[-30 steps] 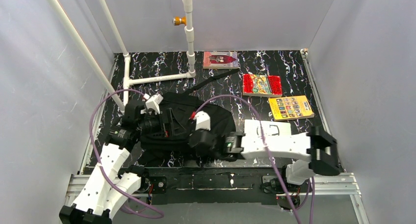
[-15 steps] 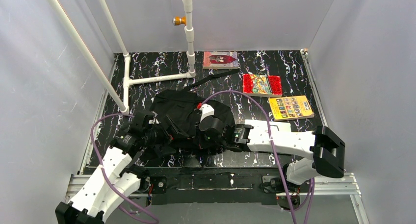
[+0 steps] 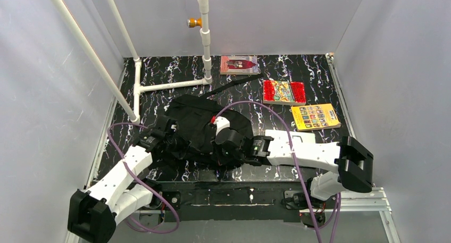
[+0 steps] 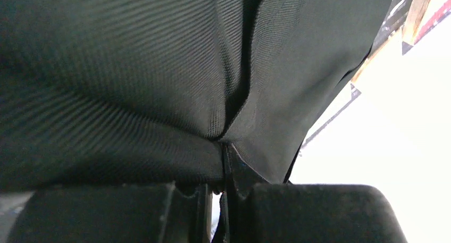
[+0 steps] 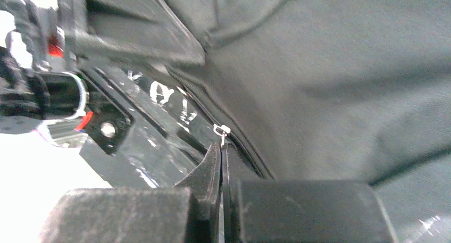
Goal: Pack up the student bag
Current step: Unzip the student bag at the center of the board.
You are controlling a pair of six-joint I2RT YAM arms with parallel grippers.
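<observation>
Step in hand, I judge: unzipping the student bag, centre-left on the worktop; next I need a steady drag along the zip. Both arms reach low, inward: left fingers pinch its fabric, right fingers closed on what looks like the zipper pull.

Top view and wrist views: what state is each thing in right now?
Backpack: lying crumpled on the table, not yet packed.
Left gripper: shut on backpack fabric.
Right gripper: shut on the zipper pull.
Three books: closed, flat on the table, outside the backpack.
</observation>
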